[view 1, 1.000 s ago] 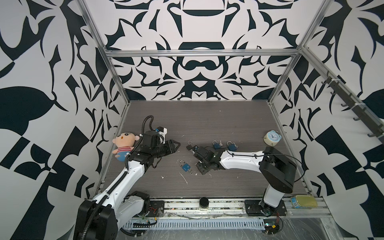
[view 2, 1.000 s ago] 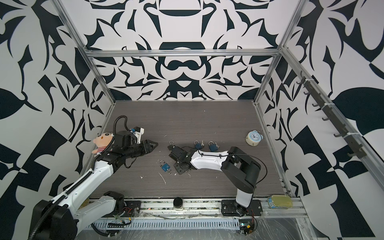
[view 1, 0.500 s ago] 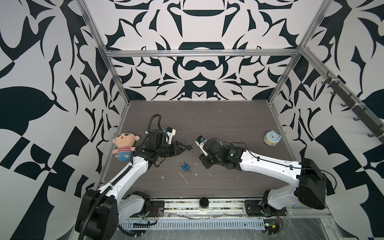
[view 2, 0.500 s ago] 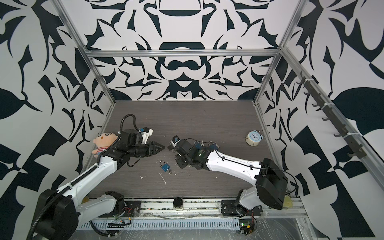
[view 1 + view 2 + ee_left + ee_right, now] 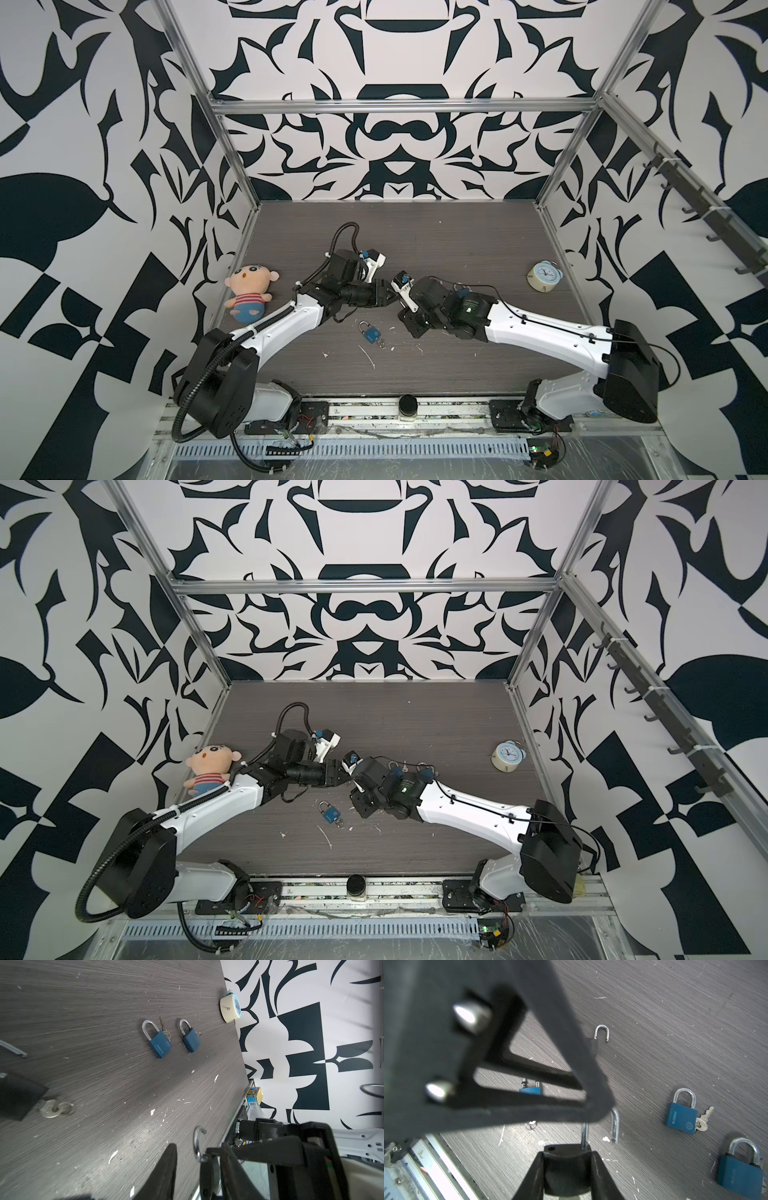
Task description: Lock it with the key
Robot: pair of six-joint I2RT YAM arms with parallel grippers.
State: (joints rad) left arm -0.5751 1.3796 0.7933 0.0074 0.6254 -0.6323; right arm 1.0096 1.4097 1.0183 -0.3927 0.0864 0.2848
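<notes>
Black padlock [image 5: 566, 1169], pinched by the right gripper [image 5: 568, 1154] aloft near the lone blue padlock [image 5: 372, 333], may twist loose if the left gripper [image 5: 198, 1153], jaws part-spread around its open shackle [image 5: 615, 1124], pushes off-line and the leg misses its hole

In both top views you look from high at the front down over the whole table [image 5: 415, 232] toward the back wall [image 5: 382, 145]. Your wrist cameras sit close above the table, and both show the blue padlock with key [image 5: 160, 1045] [image 5: 681, 1116].
</notes>
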